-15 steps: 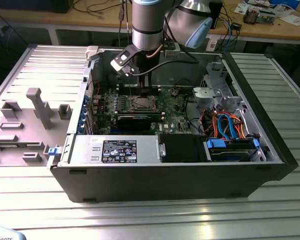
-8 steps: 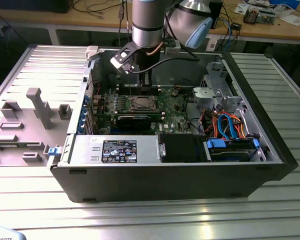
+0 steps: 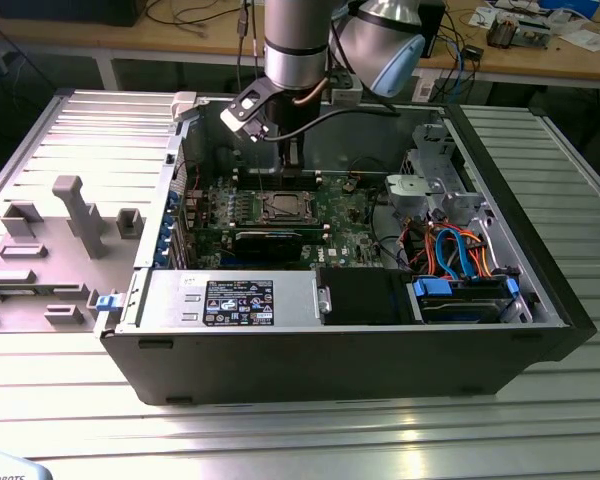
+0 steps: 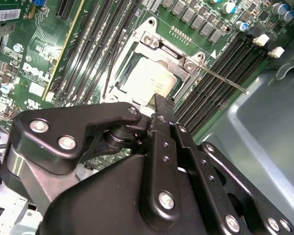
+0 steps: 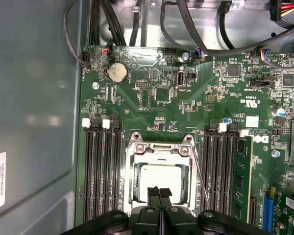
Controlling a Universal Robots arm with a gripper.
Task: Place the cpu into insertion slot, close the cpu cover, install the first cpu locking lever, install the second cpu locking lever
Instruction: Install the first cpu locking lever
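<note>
Big black pincer [image 4: 162,105] parts sit closest in both wrist views. Its two fingers are pressed together, and I can see nothing held between them. The tips hang just over one edge of the slot [image 5: 129,171] on the green board [image 5: 152,107].

The chip [image 5: 159,178] lies inside the slot, pale and square. It looks flat, but the pincer hides one edge, so I cannot be sure. The cover [image 5: 161,152] looks folded down around the chip like a picture frame. One thin rod [image 4: 223,79] runs along the side of the slot, close to the long black rows [image 5: 220,171]. I cannot tell if the rod is hooked down.

In the exterior view the arm [image 3: 295,40] reaches down into the computer box [image 3: 540,300], right above the slot.

Here is what I think could go wrong. The tips are very near the chip and the cover. A push that lands a bit off could scratch the chip or poke the board. The rod looks thin and springy. It could slip off the closed tips and snap back. It could also swing wide and bump the rows beside it. If the chip is not sitting flat, pressing on the cover could hurt the slot under it.
</note>
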